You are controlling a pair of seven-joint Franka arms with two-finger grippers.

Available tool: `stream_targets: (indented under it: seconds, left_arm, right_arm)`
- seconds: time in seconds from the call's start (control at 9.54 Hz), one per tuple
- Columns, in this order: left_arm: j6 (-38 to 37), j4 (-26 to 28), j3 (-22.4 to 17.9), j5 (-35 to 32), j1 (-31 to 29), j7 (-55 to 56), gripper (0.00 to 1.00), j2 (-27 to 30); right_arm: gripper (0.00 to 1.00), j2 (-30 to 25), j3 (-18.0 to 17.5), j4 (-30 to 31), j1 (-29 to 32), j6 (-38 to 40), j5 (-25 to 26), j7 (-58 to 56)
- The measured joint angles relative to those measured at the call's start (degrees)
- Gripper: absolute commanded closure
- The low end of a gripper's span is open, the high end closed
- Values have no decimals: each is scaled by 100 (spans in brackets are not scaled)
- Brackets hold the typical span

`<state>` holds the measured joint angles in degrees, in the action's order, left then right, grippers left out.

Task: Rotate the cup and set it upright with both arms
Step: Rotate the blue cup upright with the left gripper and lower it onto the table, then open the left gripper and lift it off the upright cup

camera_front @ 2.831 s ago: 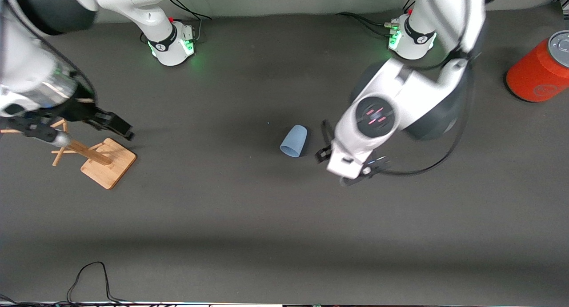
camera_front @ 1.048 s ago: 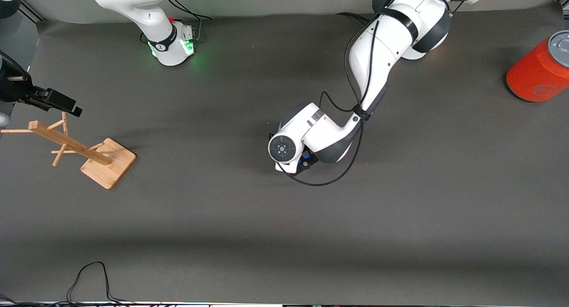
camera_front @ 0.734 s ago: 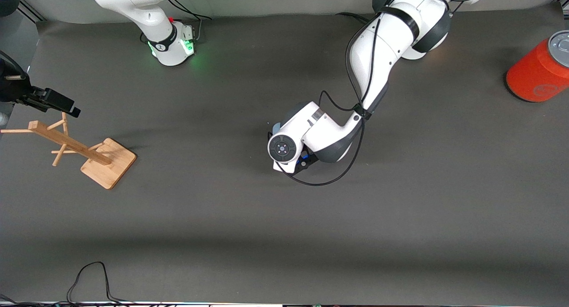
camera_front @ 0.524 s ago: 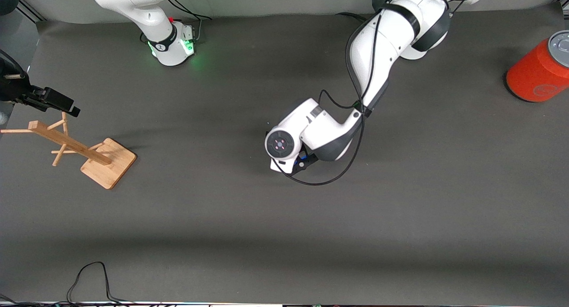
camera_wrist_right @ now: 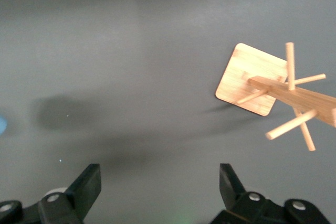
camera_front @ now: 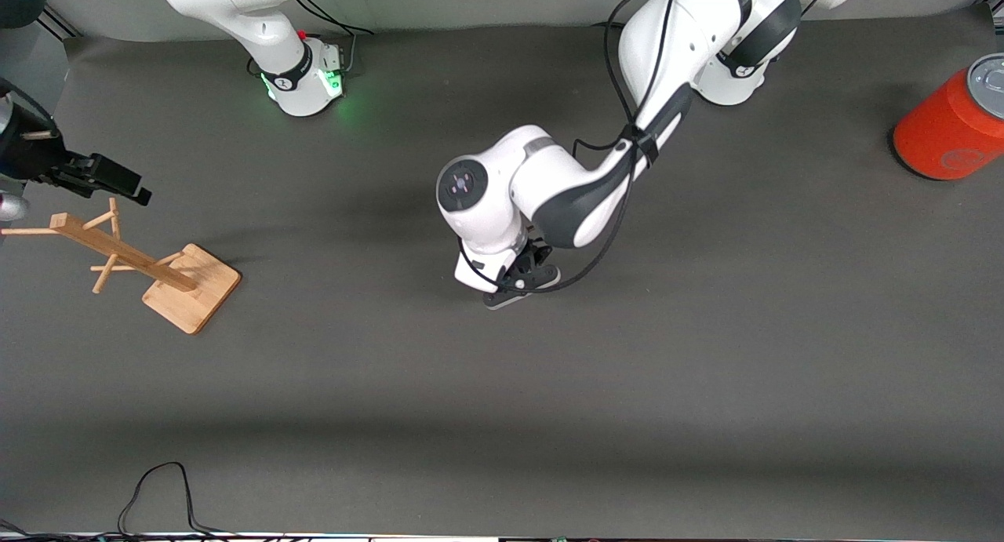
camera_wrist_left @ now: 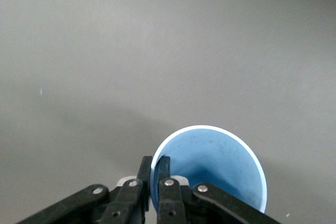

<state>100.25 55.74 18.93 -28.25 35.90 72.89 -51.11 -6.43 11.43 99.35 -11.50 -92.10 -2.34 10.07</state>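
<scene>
The pale blue cup (camera_wrist_left: 210,174) shows in the left wrist view with its open mouth toward the camera. My left gripper (camera_wrist_left: 155,169) is shut on the cup's rim, one finger inside the wall and one outside. In the front view the cup is hidden under the left arm's wrist (camera_front: 490,205), over the middle of the table. My right gripper (camera_front: 118,183) is open and empty, held above the table at the right arm's end, beside the wooden rack; its fingers (camera_wrist_right: 86,187) stand wide apart in the right wrist view.
A wooden peg rack (camera_front: 149,267) on a square base stands at the right arm's end, also in the right wrist view (camera_wrist_right: 273,90). A large orange cylinder (camera_front: 949,126) stands at the left arm's end. A black cable (camera_front: 157,487) lies by the front edge.
The cup lay on its side beside the left gripper; the left arm came down over it, shut on its rim and has now risen. The right arm drew back beside the rack.
</scene>
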Motion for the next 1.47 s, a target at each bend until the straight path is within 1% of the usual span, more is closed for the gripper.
stream_targets:
  seconds: [0.1,0.21,0.42,0.73,0.94,1.05,1.47]
  left_arm:
    - [411,65,-9,-361,85,14,100,-3]
    - [838,243,-23,-732,167,171,100,-11]
    - [1551,849,-41,-1445,247,812,100,-22]
    - [2208,1658,-46,-2437,259,1776,100,7]
    - [2324,1956,-44,-2866,294,2222,100,99]
    - [2327,2054,-45,-2995,321,2382,1,143]
    - [2346,2173,-42,-3016,311,2437,0,180]
  right_arm:
    - [0,-26,-17,0,-87,-4,0,0]
    - [0,-50,-27,0,-108,-5,0,0]
    - [0,-92,-54,-5,-210,-39,0,0]
    - [0,-245,-76,-27,-340,-122,31,1]
    - [0,-308,-70,-27,-339,-120,176,50]
    - [0,-324,-69,-19,-339,-114,210,84]
    - [0,-373,-39,39,-328,-95,230,113]
